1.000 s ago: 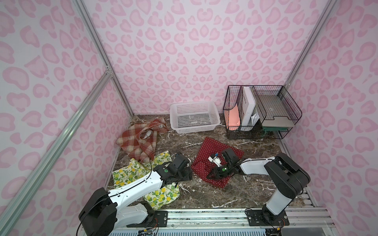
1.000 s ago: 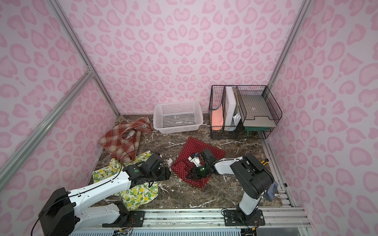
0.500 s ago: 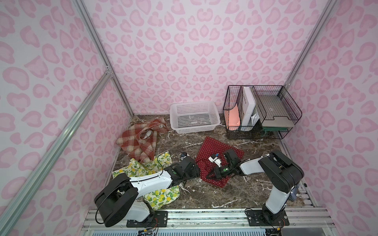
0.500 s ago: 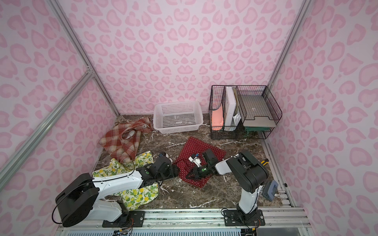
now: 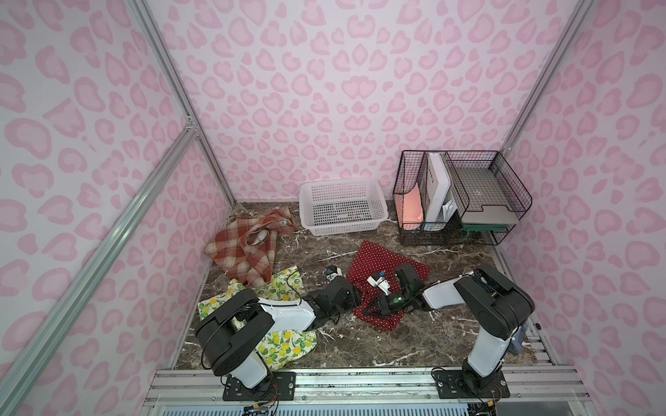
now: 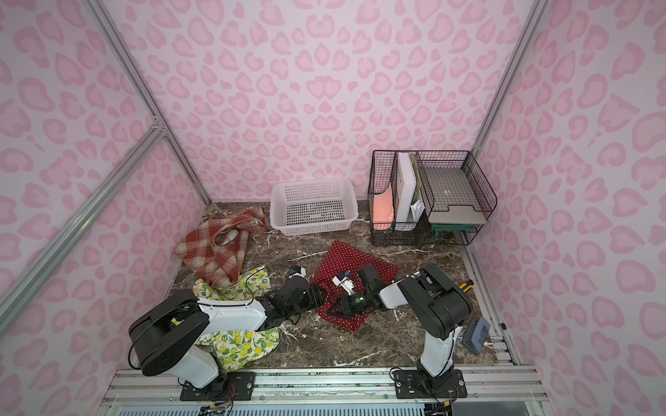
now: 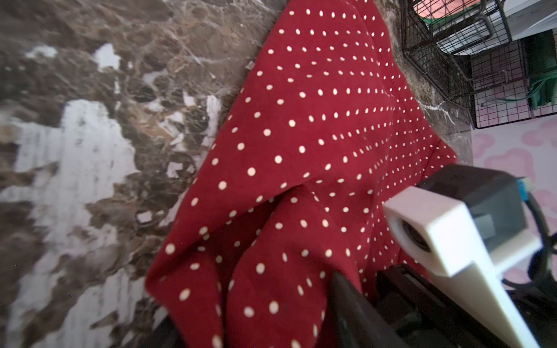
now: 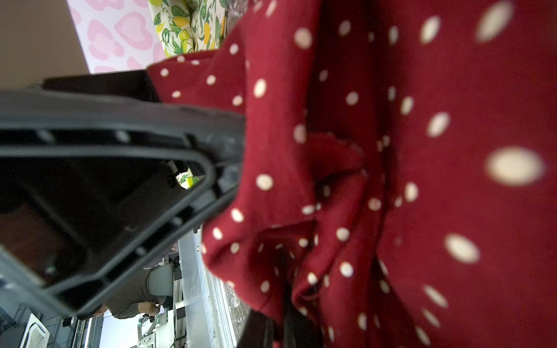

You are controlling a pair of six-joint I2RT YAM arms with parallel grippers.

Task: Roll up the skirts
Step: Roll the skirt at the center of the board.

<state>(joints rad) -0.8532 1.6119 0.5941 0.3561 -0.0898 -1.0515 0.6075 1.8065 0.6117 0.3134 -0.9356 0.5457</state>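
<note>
Polka-dot skirt [image 5: 383,257], red, lies on the marble tabletop [image 5: 414,335] in front of the white lattice basket [image 5: 342,225]. The right gripper [image 5: 369,310] is clamped on its near-left edge. The left gripper [image 5: 356,298] sits at that same edge, and its jaws are partly open; whether they are moving cannot be told. Both top views add the plaid skirt [image 5: 245,248] and the lemon-print skirt [image 5: 284,342], farther left. Both wrist views show the cloth drawn up into folds. Lettering on the wire organiser's [image 5: 504,173] contents is too small to read.
</note>
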